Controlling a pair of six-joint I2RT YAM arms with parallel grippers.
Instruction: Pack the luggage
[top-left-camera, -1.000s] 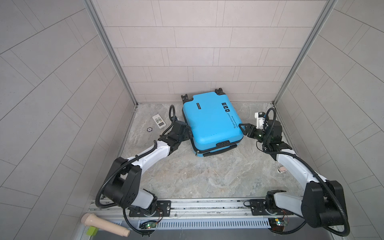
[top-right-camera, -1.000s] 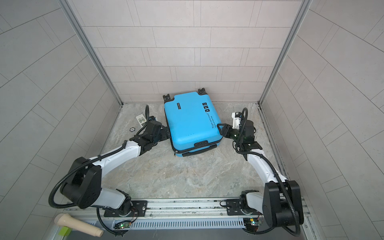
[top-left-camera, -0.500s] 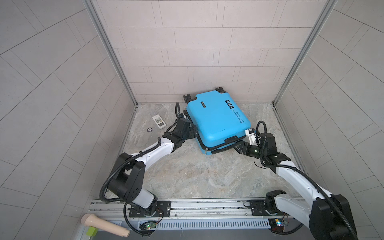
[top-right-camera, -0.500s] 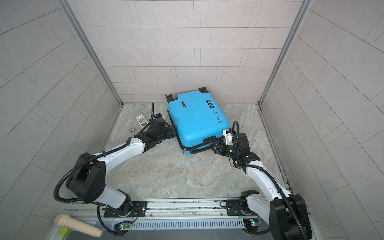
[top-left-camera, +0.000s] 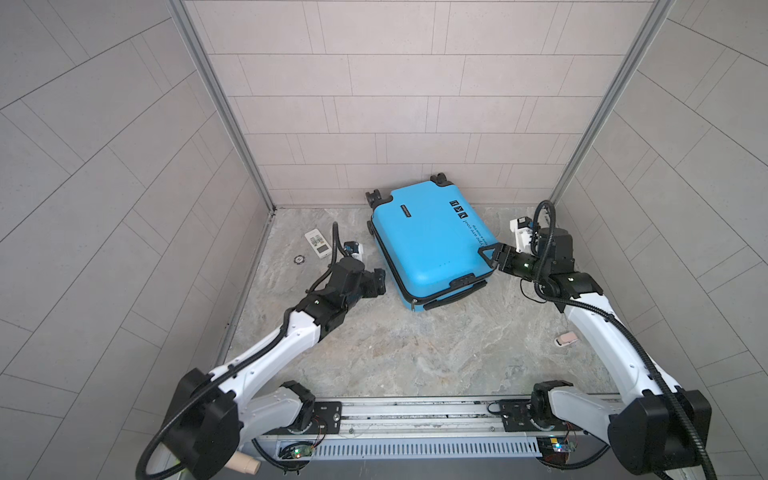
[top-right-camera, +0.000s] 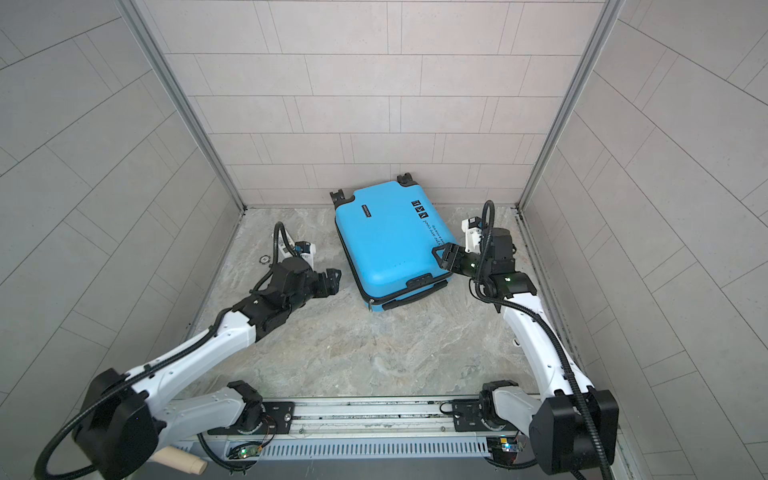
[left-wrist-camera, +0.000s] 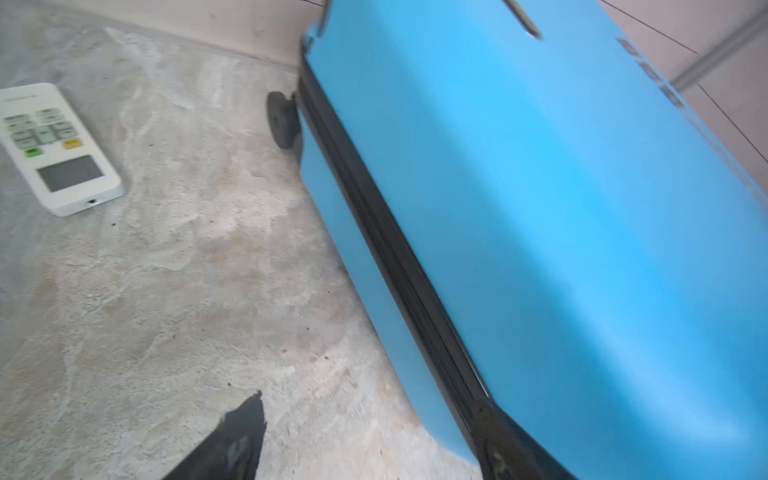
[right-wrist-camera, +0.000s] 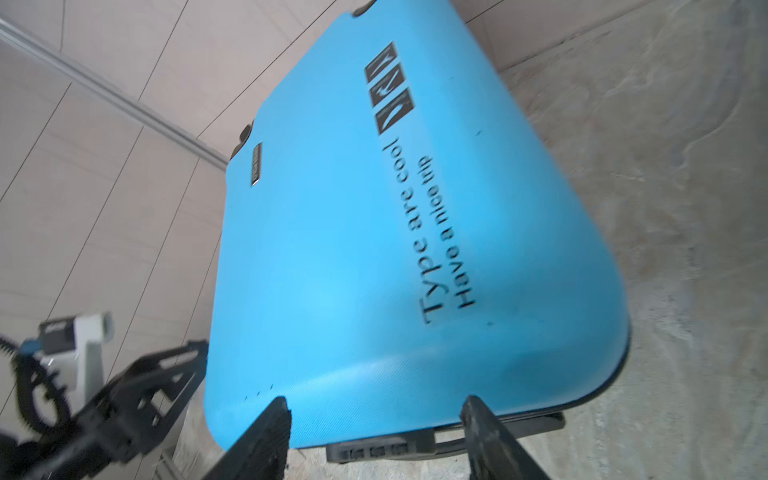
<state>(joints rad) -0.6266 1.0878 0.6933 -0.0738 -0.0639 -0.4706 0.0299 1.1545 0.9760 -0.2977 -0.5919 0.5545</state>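
The luggage (top-left-camera: 432, 245) (top-right-camera: 390, 241) is a bright-blue hard-shell suitcase. It lies shut and flat on the stone floor near the back wall, its black wheels toward the wall, in both top views. My left gripper (top-left-camera: 377, 282) (top-right-camera: 330, 281) stands open low beside its left side. In the left wrist view one of its fingers (left-wrist-camera: 232, 440) is over bare floor and the other is by the black zipper band (left-wrist-camera: 399, 266). My right gripper (top-left-camera: 492, 257) (right-wrist-camera: 376, 440) is open at the luggage's (right-wrist-camera: 395, 232) right front corner, jaws apart and holding nothing.
A white remote control (top-left-camera: 318, 244) (left-wrist-camera: 54, 145) and a small dark ring (top-left-camera: 298, 259) lie on the floor at the back left. A small pale object (top-left-camera: 566, 339) lies by the right arm. Tiled walls close in three sides, and the arms' rail (top-left-camera: 415, 415) runs along the front.
The luggage swung round on the floor. My right gripper dipped to its front corner, then returned to its right edge. My left gripper drew back from the left side.
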